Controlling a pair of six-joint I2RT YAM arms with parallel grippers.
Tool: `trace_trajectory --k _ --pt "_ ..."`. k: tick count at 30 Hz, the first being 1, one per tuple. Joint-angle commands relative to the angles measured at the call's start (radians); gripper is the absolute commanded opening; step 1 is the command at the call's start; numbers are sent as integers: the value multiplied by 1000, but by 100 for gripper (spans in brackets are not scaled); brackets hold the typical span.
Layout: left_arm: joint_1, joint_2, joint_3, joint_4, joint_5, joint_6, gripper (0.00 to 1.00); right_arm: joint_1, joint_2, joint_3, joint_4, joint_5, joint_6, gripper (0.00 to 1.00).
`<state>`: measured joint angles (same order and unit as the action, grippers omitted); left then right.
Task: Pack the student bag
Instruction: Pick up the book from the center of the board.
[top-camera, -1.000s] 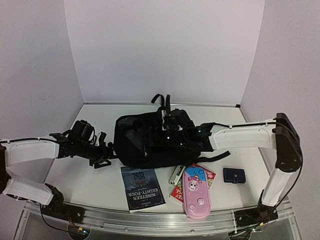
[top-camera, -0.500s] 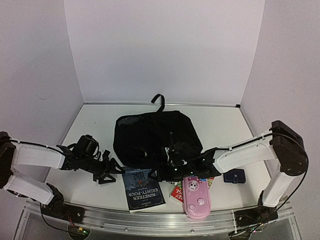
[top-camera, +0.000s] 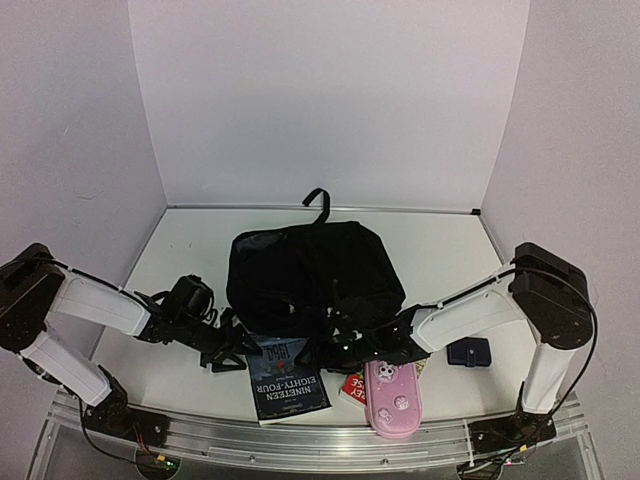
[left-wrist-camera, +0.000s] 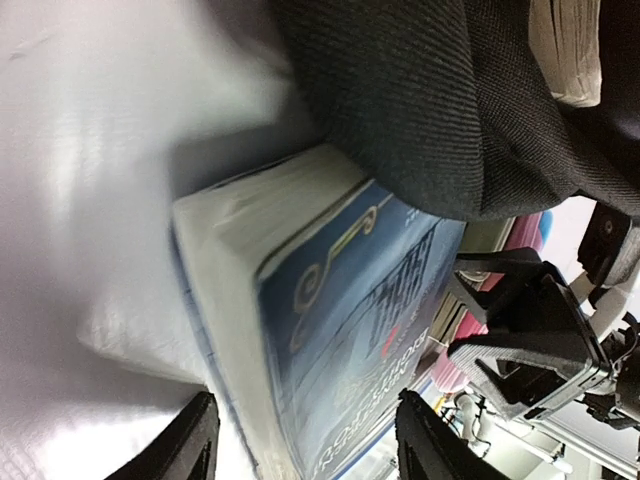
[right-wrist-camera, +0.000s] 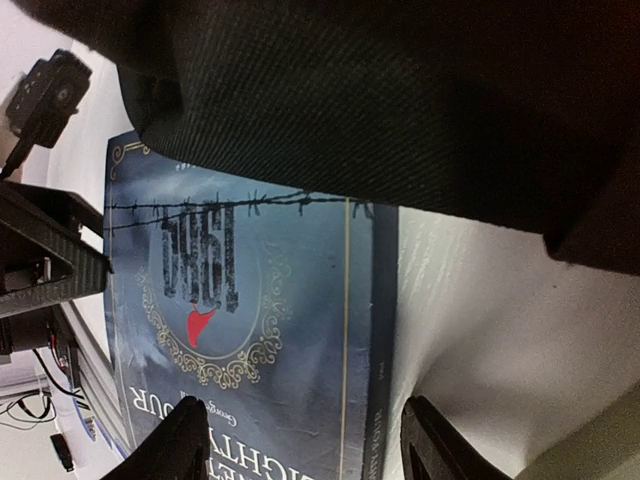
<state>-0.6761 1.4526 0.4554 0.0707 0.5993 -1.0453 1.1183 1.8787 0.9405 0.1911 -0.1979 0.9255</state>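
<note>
The student bag (top-camera: 310, 268), a big black fabric backpack, lies flat mid-table with its loop toward the back wall. Its hem overhangs the far end of a blue "Nineteen Eighty-Four" book (top-camera: 287, 382). My left gripper (top-camera: 236, 346) is low at the book's left edge, and my right gripper (top-camera: 336, 347) is at its right edge. In the left wrist view the gripper (left-wrist-camera: 310, 455) stands open astride the page edge of the book (left-wrist-camera: 350, 300), under the bag (left-wrist-camera: 430, 110). In the right wrist view the gripper (right-wrist-camera: 310, 450) stands open astride the spine of the book (right-wrist-camera: 250, 340), below the bag (right-wrist-camera: 380, 90).
A pink pencil case (top-camera: 392, 396) lies at the front on a red book (top-camera: 352, 385). A small dark-blue pouch (top-camera: 468, 350) sits to its right. White walls close the back and both sides, and a metal rail (top-camera: 300, 440) runs along the near edge.
</note>
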Motion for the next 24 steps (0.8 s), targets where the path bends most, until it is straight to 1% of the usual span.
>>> trace_trajectory --k 1,5,8,12,13,15,17,19,20,21,24 --pt "-12 58 19 55 27 -13 58 5 44 22 57 -54 26 61" --pt "-20 64 15 108 50 -26 52 5 79 20 121 -117 58 59" --pt "-24 30 18 110 43 -20 48 5 95 21 157 -146 76 58" --pt "-25 -15 24 85 27 -8 38 6 113 31 187 -170 91 58" --pt "-25 -25 29 65 19 -5 34 6 114 31 188 -170 93 57" --pt "-25 -50 41 5 -9 5 24 6 112 30 187 -164 95 57" --pt "-25 -94 53 -90 -52 18 13 6 102 26 186 -158 96 57" --pt "-25 -148 61 -184 -92 26 4 6 88 21 185 -144 95 57" --pt "-24 -182 64 -223 -113 30 1 5 77 17 184 -134 92 57" --pt "-23 -216 70 -263 -136 35 0 5 61 12 183 -121 88 57" --pt "-22 -318 109 -393 -194 56 0 6 -9 -5 175 -72 67 63"
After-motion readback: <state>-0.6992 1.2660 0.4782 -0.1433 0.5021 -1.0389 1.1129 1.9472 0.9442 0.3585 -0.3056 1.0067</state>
